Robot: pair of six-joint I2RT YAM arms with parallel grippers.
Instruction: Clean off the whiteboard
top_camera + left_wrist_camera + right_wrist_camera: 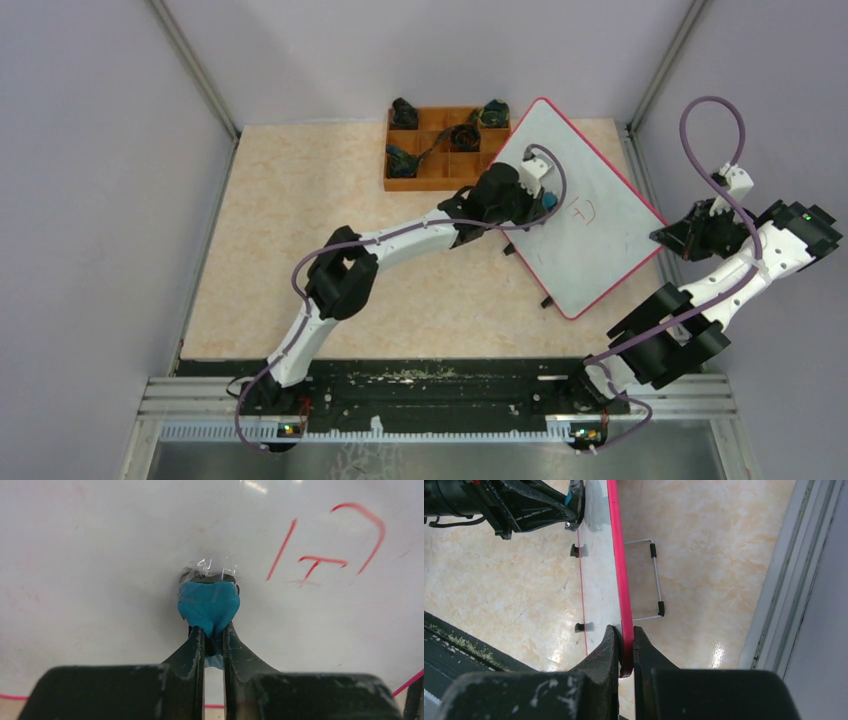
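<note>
Nearest is the black rail [430, 400] carrying both arm bases, and beyond it the marbled table [300, 220] lies bare across its left and middle, the widest room for moving. The right side is tight: the whiteboard [600, 260] sits turned like a diamond on the table's right half, its right corner close to the grey frame post [650, 170] and wall. Along its near-left edge two small black feet [546, 300] stick out over the table. The right gripper [625, 630] is clamped on the red rim [621, 570] at that right corner, one finger on each face. Only the right wrist view shows the whiteboard edge-on, raised off the table with a wire stand [654, 580] folded out behind it. Further in, the left gripper [213, 632] is closed on an eraser [209, 605], a blue pad wrapped in clear tape, over the middle of the white face. In the right wrist view the pad's tip meets that face. The left wrist view shows what the top view barely resolves: red marks [325, 545], a slanted stroke, a small T shape and a curved hook, up and to the right of the eraser, near it but apart. Around the pad the surface is white with faint smudges. Farthest, an orange tray [400, 183] holding dark objects sits just beside the whiteboard's far-left edge, near the back wall.
</note>
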